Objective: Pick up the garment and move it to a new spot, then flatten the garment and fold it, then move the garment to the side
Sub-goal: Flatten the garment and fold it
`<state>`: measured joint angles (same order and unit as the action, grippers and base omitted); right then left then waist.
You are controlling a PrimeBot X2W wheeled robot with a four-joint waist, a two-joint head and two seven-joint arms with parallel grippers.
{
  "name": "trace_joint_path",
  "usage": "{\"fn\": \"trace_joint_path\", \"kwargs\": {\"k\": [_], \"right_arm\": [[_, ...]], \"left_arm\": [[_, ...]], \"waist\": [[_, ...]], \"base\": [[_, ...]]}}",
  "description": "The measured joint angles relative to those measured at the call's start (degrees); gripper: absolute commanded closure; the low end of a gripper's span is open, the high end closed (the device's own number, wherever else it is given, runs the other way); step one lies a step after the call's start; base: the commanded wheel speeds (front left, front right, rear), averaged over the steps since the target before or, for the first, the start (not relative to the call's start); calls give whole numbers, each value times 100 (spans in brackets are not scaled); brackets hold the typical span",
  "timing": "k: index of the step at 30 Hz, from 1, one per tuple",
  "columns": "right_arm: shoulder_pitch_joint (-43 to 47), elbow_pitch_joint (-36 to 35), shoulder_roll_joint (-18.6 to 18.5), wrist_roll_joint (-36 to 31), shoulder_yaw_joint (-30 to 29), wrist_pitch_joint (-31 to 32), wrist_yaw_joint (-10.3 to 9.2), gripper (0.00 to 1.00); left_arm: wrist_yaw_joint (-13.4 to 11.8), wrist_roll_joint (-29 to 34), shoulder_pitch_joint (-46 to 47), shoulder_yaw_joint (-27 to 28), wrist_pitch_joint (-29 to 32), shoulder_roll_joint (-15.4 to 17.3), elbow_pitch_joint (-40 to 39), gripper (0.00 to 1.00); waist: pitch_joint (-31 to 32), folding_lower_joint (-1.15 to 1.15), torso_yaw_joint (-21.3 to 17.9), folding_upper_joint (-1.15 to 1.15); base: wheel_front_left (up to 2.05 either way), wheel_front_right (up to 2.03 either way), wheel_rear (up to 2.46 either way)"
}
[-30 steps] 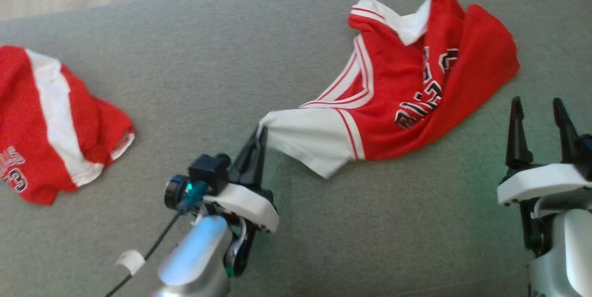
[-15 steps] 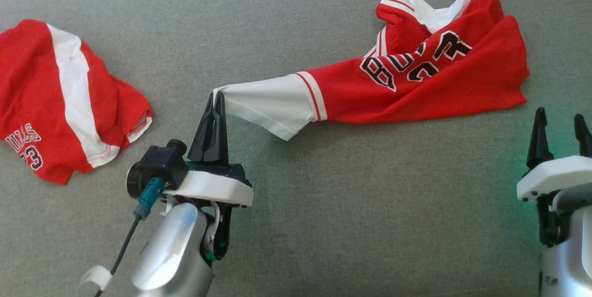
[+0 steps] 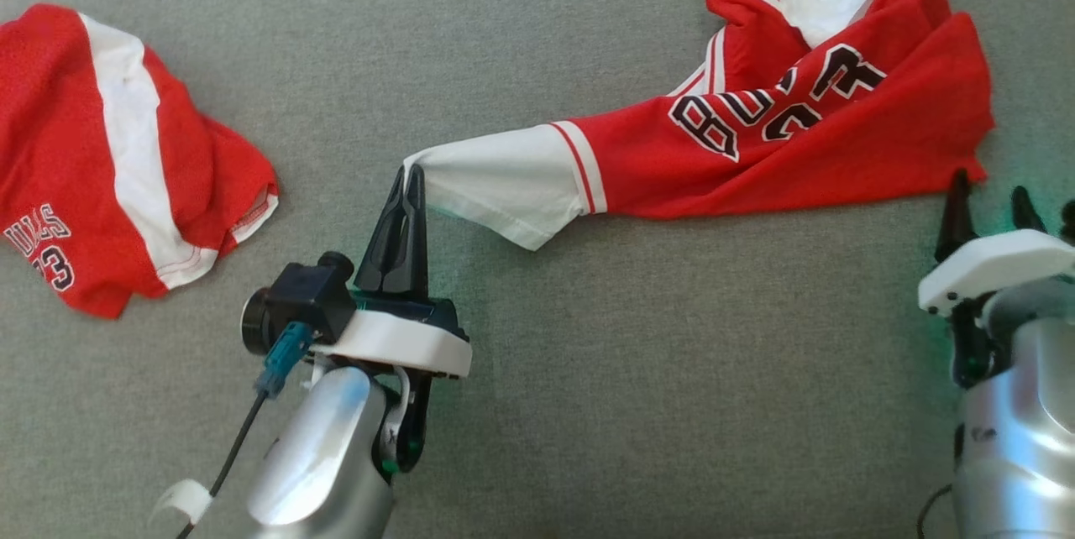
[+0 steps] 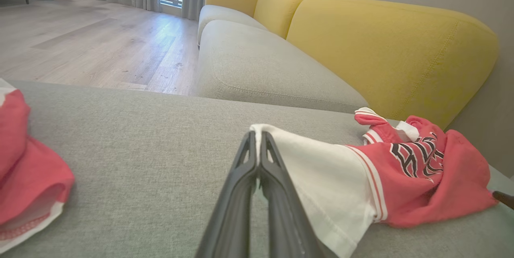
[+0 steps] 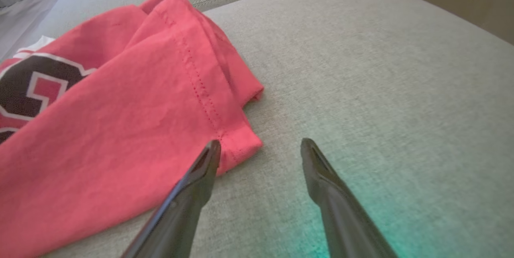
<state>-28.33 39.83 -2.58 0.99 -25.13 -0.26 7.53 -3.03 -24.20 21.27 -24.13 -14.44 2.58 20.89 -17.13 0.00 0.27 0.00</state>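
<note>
- the left gripper (image 3: 412, 174) has its two dark fingers pressed together on the tip of the white sleeve (image 3: 504, 182), pinching the cloth at its very edge.
- from that pinch the red jersey (image 3: 798, 144) runs off to the right across the grey cushion (image 3: 672, 396). the sleeve is stretched straight, and the body is bunched and creased with its lettering folded over.
- the right gripper (image 5: 261, 143) stands wide apart and holds nothing. one fingertip sits just at the jersey's hem corner (image 5: 241, 147).
- a second red garment (image 3: 109, 161) lies crumpled well apart on the left.
- the step in hand, as i judge it, is flattening: spreading the jersey out by its ends.
- the next move likely calls for the right gripper to close on that hem corner and draw gently against the left, since so shallow a pinch could slip.
</note>
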Motion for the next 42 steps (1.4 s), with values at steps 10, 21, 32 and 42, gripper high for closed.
{"fn": "trace_joint_path", "kwargs": {"k": [10, 21, 32, 42], "right_arm": [[-440, 733, -19, -223, -116, -271, 0, 0], [-539, 1163, -13, -402, -60, -671, 0, 100], [-261, 2, -16, 257, 982, -1057, 0, 100], [32, -2245, -144, 760, 1703, -517, 0, 100]], "left_arm": [[0, -1, 87, -111, 0, 1, 11, 100], [1, -1, 76, -55, -1, 1, 97, 100], [111, -719, -177, 348, 0, -10, -246, 100], [57, -981, 281, 775, 0, -18, -975, 100]], "waist": [[-93, 0, 64, 0], [76, 0, -43, 0], [633, -1, -376, 0], [1175, -1, -628, 0]], "base": [[0, 0, 0], [0, 0, 0], [0, 0, 0], [0, 0, 0]]}}
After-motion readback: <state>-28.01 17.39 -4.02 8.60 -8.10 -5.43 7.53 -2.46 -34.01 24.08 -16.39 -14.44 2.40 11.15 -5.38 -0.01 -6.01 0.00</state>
